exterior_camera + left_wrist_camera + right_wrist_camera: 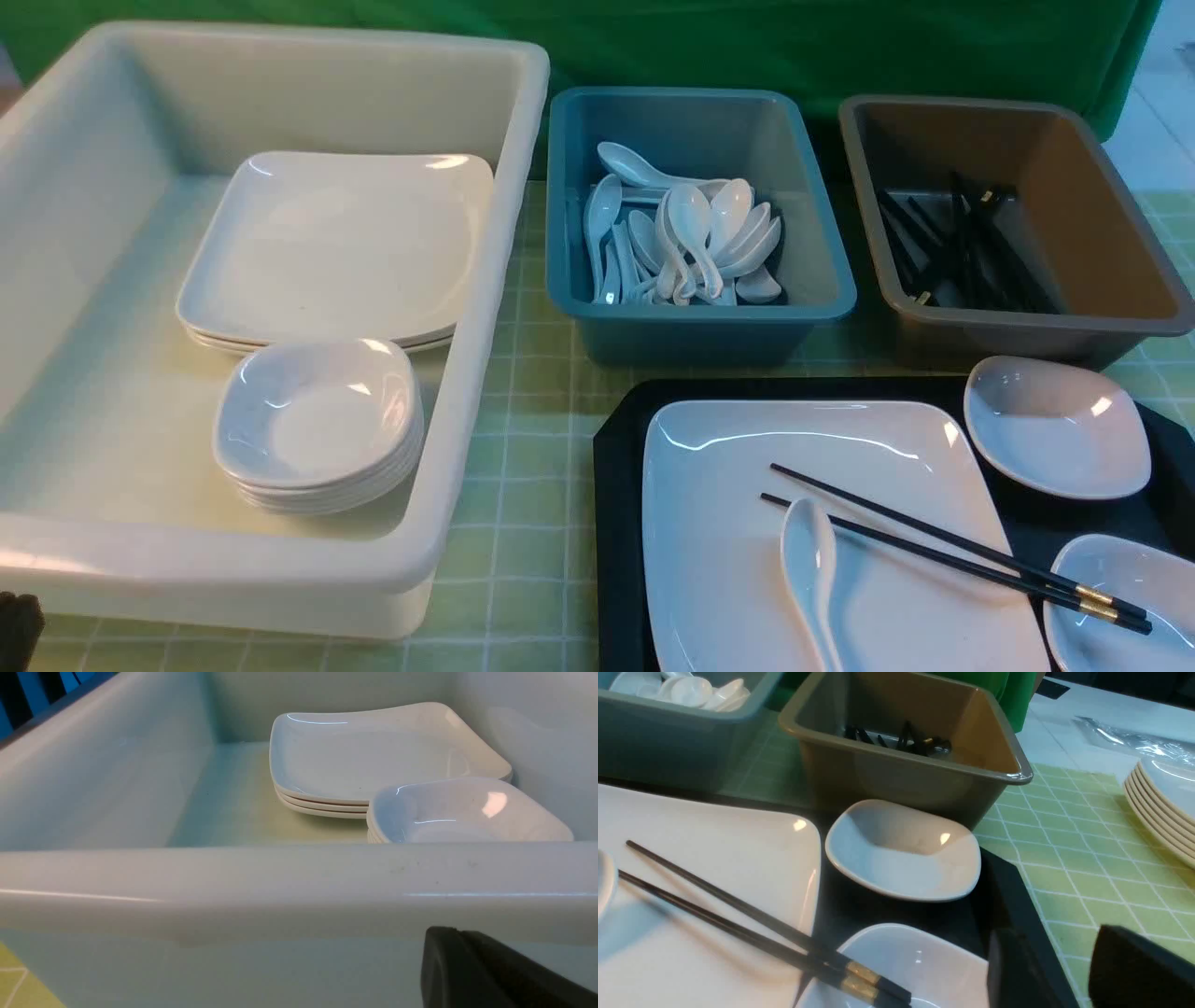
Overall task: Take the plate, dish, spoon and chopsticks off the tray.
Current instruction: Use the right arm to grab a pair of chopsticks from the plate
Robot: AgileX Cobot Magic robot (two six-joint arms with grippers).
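Observation:
The black tray (pixel 616 523) lies at the front right. On it is the large white plate (pixel 728 485), with the white spoon (pixel 812 560) lying on it. The black chopsticks (pixel 934 533) cross the plate, and their gold-banded ends rest on a small dish (pixel 1120 597). A second small dish (pixel 1055 425) sits at the tray's back right. My right gripper (pixel 1055 933) is open and empty over the tray's right rim (pixel 1013 896), beside the near dish (pixel 906 966). My left gripper (pixel 448 933) is shut and empty, low in front of the cream bin's near wall (pixel 280 882).
The big cream bin (pixel 485 280) at the left holds stacked plates (pixel 336 243) and stacked small dishes (pixel 317 420). The blue bin (pixel 700 317) holds spoons. The brown bin (pixel 1008 336) holds chopsticks. A stack of cream plates (pixel 1157 807) stands right of the tray.

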